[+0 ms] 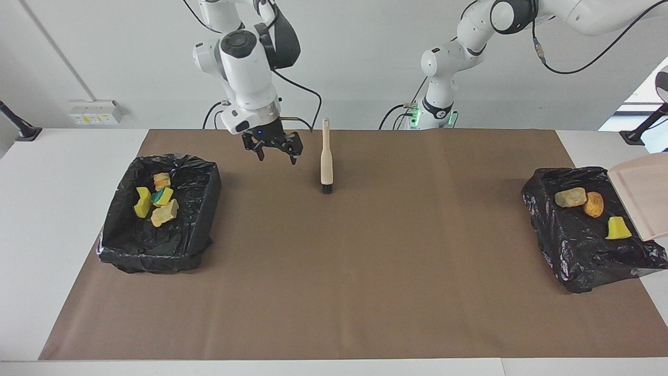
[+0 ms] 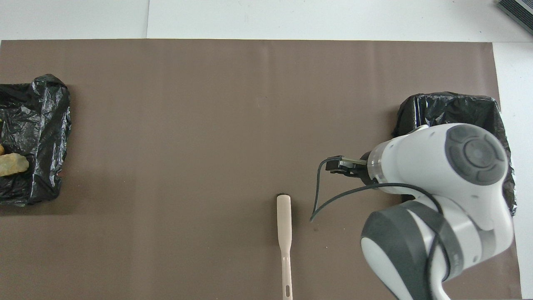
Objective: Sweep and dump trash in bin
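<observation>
The right claw (image 1: 274, 152), released, hangs over the tabletop (image 1: 365, 261) beside the brush (image 1: 326, 156). The left claw is out of view, clenched. The trash (image 1: 592, 204) lies in 2 bins (image 1: 584, 250).

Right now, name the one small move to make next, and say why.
Probably draw the dustpan off the bin at the left arm's end and set it on the mat. It hangs tilted over that bin, its visible part bare; three scraps lie inside, four scraps in the other bin, none on the mat. The brush lies flat; the right gripper hovers open.
</observation>
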Controlling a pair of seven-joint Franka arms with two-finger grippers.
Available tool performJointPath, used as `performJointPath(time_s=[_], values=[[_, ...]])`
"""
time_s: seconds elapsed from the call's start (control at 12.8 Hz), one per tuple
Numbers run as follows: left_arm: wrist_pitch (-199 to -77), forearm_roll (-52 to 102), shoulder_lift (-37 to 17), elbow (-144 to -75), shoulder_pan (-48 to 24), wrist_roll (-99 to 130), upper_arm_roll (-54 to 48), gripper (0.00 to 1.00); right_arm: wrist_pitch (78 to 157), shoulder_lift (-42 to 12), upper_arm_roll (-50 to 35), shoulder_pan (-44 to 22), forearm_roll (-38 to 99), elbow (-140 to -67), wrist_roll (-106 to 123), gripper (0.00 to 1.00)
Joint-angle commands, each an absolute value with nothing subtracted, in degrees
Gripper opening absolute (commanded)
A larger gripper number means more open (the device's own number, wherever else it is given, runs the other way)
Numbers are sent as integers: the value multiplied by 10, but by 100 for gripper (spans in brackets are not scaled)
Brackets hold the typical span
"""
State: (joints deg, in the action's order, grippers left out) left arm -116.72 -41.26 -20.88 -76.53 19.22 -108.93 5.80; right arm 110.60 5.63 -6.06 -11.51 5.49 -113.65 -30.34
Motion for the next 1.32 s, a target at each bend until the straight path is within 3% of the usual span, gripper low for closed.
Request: performJointPath(time_s=[0.0, 0.55, 0.86, 1.25], values=[[-1163, -420, -204, -748, 185, -1088, 58, 0, 1063, 52, -67, -68, 47, -1081, -263, 100], [-1098, -304, -185, -750, 112, -1061, 53, 0, 905, 42, -58, -26, -5, -963, -193, 100], [-1058, -234, -177, -763, 54, -992, 52, 0, 925, 38, -57, 21, 0, -969, -141, 100], [-1041, -191, -174, -812, -46, -779, 51, 0, 924, 38, -58, 27, -1, -970, -141, 100]])
